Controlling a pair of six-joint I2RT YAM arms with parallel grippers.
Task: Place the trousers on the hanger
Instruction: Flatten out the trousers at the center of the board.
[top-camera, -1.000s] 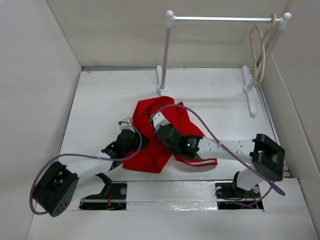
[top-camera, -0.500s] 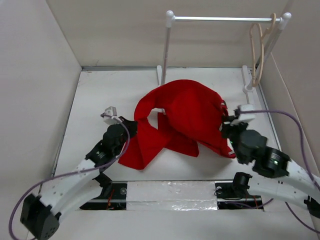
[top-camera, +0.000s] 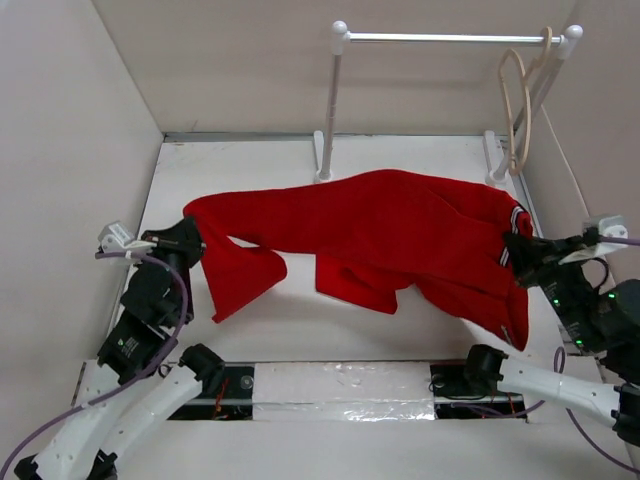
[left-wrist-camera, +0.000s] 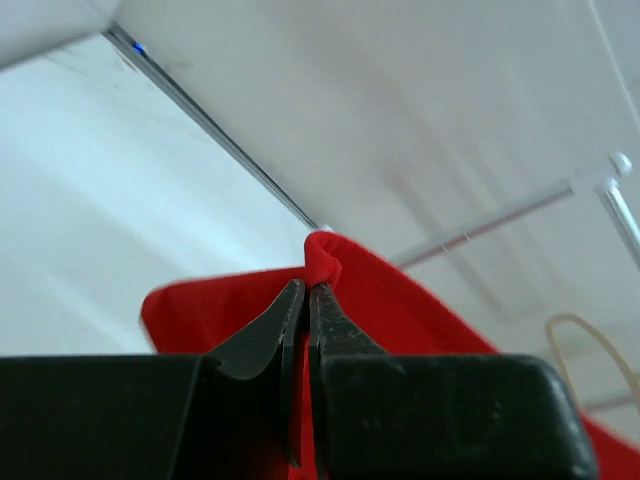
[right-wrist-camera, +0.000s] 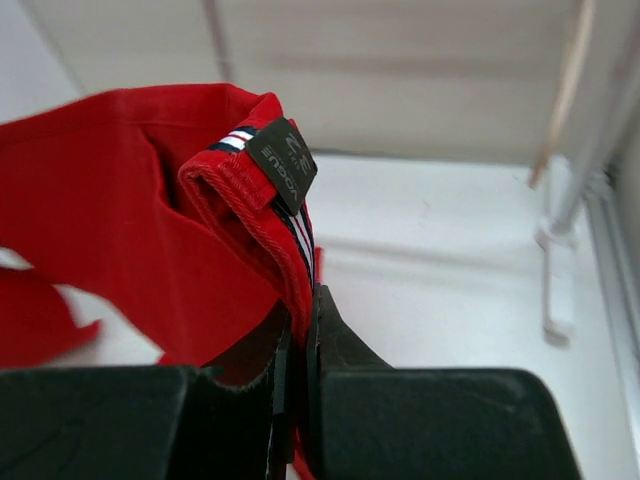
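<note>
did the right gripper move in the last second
Yes. The right gripper swung rightward, from in front of the rail stand's left post to in front of its right post, pulling the trousers along.

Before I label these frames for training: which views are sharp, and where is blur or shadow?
Top external view: even light, sharp, faint shadow under the trousers. Left wrist view: left tool dark, rail behind it blurred. Right wrist view: waist label crisp, hanger out of focus.

A small dark tag (right-wrist-camera: 282, 163) on the trousers' (right-wrist-camera: 110, 190) waistband carries pale lettering — tilted, too small to read.
</note>
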